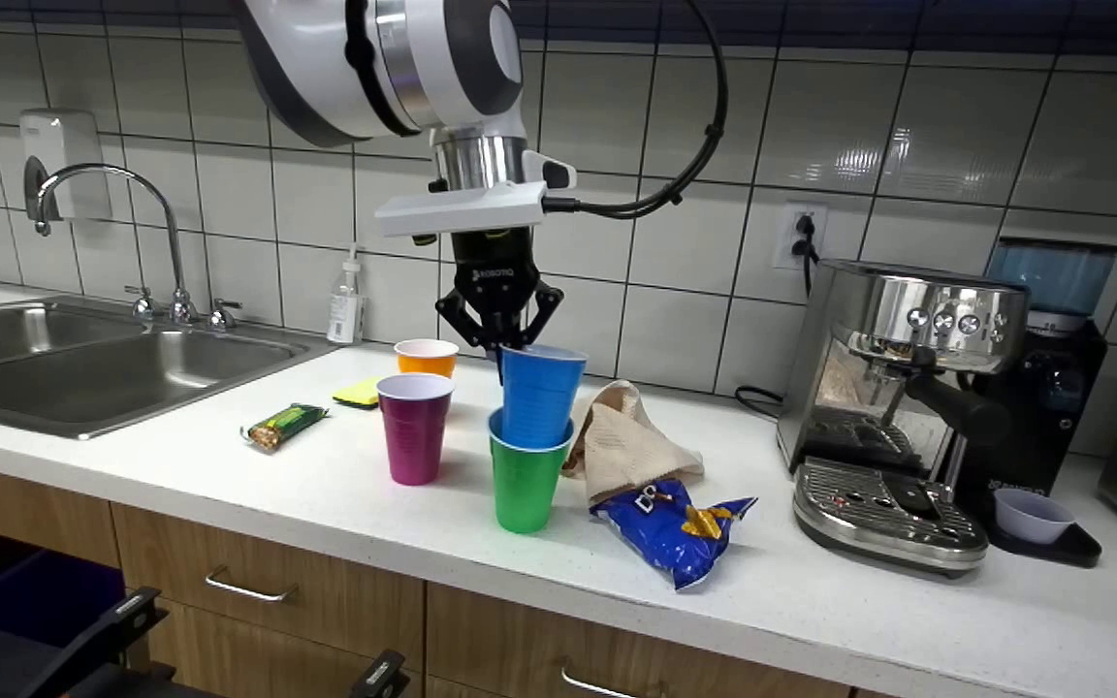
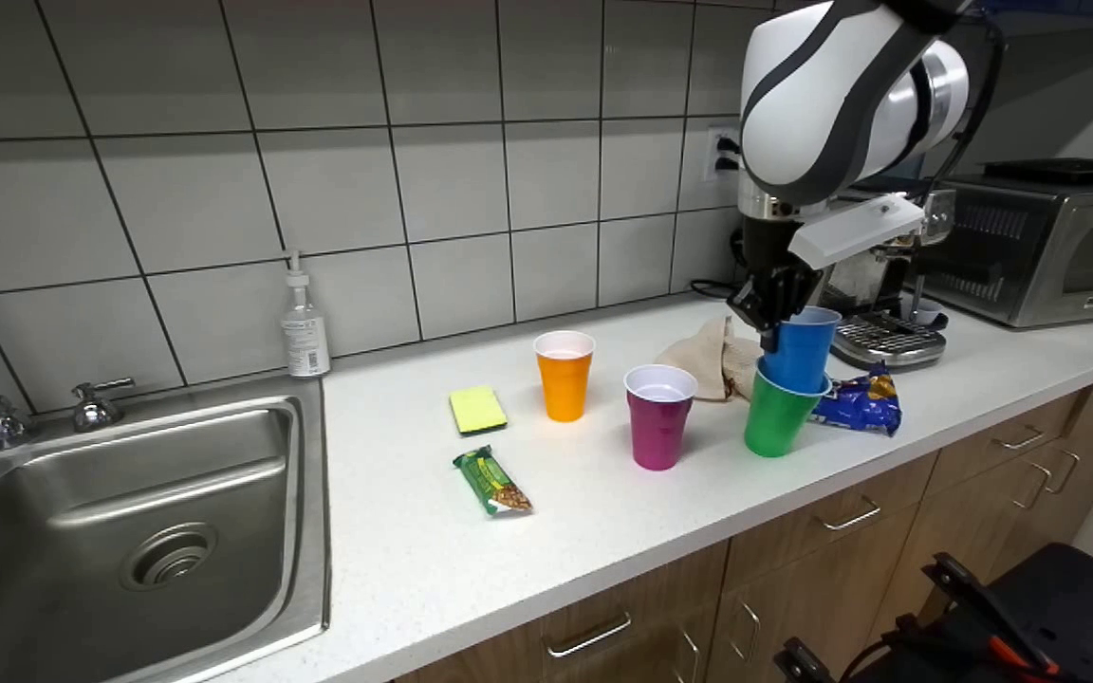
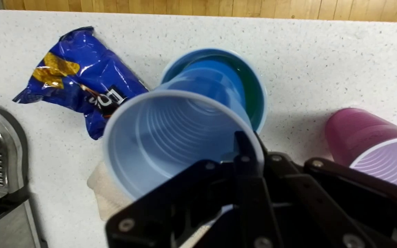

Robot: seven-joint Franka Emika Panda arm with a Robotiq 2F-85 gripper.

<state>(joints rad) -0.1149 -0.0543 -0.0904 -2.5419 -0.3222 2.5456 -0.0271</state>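
Observation:
My gripper [image 3: 250, 137] is shut on the rim of a blue cup [image 1: 541, 393], one finger inside the wall and the other outside, as the wrist view shows. That cup leans slightly, and its lower end is inside the mouth of a green cup [image 1: 526, 490] standing on the counter. How deep the blue base reaches is hidden by the green wall. In both exterior views a purple cup [image 2: 657, 427] stands upright beside the green one, apart from it. Farther back is an upright orange cup [image 2: 565, 379].
A blue chip bag [image 1: 675, 528] lies close to the green cup, with a beige cloth [image 1: 631, 441] behind it. A yellow sponge [image 2: 477, 410] and green snack bar [image 2: 492, 479] lie toward the sink [image 2: 309, 512]. An espresso machine [image 1: 908, 320] stands at the opposite end.

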